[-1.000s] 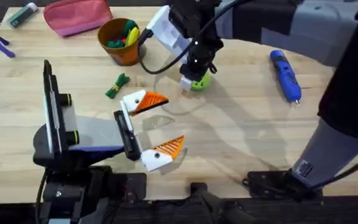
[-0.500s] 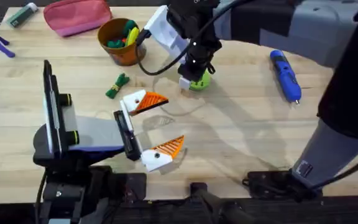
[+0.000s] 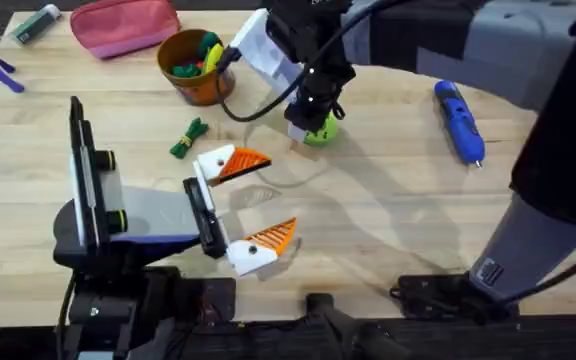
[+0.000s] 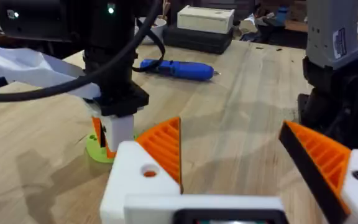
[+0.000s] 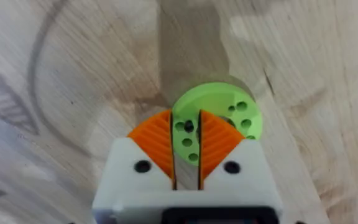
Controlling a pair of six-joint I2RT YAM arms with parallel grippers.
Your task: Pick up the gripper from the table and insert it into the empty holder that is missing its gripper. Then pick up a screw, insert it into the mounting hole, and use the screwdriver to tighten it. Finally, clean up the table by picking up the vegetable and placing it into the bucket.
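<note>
Straight down over the green disc (image 5: 219, 118), near the middle of the worktop toward its far edge: the right gripper (image 5: 187, 127), orange pads (image 5: 157, 140) drawn almost together with only a thin slit left. Held vertical and centred on the disc's small holes, probably to pluck out a screw; impossible to tell whether one is already pinched.

Toward the near left edge, held sideways well above the worktop: the left gripper (image 3: 268, 198), jaws wide apart, parked still, likely to present the mounting hole (image 4: 148, 170) in its white holder (image 4: 135, 180). Orange ribbed gripper (image 4: 165, 146) already seated in that holder: wedge-shaped, finely ridged, tapering to a point.

Waiting by the far right edge: the blue screwdriver (image 3: 458, 120), pen-shaped, thin tip toward the near side. Between left arm and orange-brown bucket (image 3: 196, 68), well apart from both grippers: the dark-green vegetable (image 3: 188, 138), not yet cleared.
</note>
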